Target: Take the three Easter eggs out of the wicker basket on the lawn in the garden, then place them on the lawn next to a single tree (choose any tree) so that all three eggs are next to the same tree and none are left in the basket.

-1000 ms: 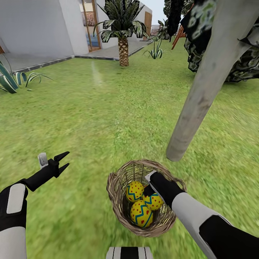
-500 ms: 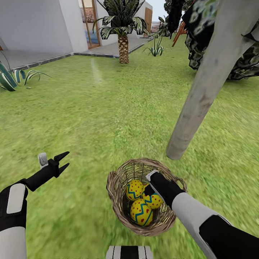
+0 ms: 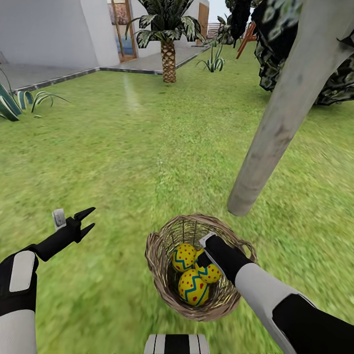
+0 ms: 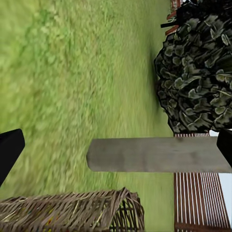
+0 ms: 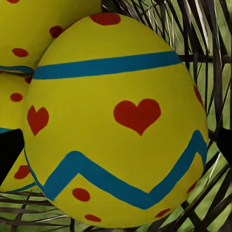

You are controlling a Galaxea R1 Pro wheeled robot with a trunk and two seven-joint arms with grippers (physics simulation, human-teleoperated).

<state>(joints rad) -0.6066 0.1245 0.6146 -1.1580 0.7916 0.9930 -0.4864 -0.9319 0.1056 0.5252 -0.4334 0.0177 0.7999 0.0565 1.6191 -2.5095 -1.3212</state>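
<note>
The wicker basket (image 3: 157, 255) stands on the lawn (image 3: 123, 162) just in front of me, with three yellow Easter eggs (image 3: 193, 288) inside. My right gripper (image 3: 200, 259) reaches down into the basket among the eggs. In the right wrist view one egg (image 5: 116, 87) sits close between the spread black fingertips (image 5: 9, 152), so the gripper is open. My left gripper (image 3: 92, 217) hovers open and empty over grass to the basket's left. The tree (image 3: 280, 118), with a pale grey trunk, rises just behind the basket on the right; it also appears in the left wrist view (image 4: 154, 154).
A palm (image 3: 168, 59) stands far ahead by a grey paved strip (image 3: 59, 78) and a house wall. Dark leafy foliage (image 3: 275, 54) hangs behind the trunk. A spiky plant (image 3: 14, 101) grows at far left. Open grass stretches around the trunk's foot.
The whole head view has shifted a little, so the camera has moved. Both arms keep the same pose, and the right gripper stays in the basket.
</note>
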